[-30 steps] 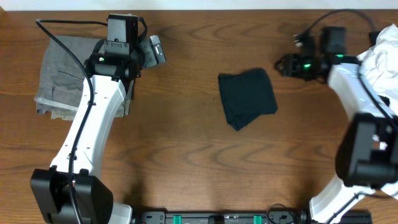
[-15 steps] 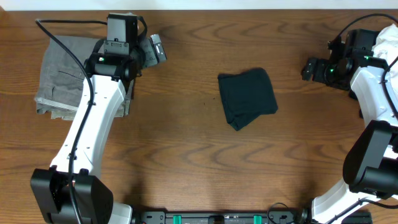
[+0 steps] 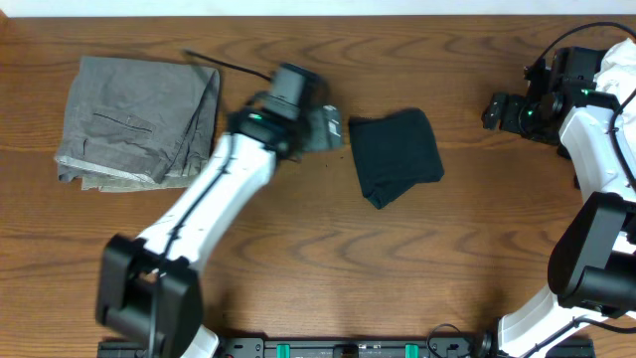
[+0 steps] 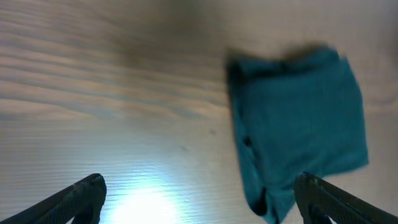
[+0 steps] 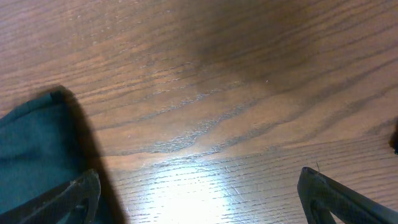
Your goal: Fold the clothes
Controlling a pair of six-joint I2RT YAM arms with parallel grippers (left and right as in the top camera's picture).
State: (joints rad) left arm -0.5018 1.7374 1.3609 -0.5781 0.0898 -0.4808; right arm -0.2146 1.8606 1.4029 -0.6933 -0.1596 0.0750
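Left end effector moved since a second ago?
Yes. In the overhead view the left end effector swung rightward, from beside the grey trousers to the left edge of the black T-shirt.

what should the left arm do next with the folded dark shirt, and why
Probably ease the left end effector onto the edge of the dark shirt and close: its jaws stand open and empty beside it, and the shirt lies folded, apart from the grey trousers.
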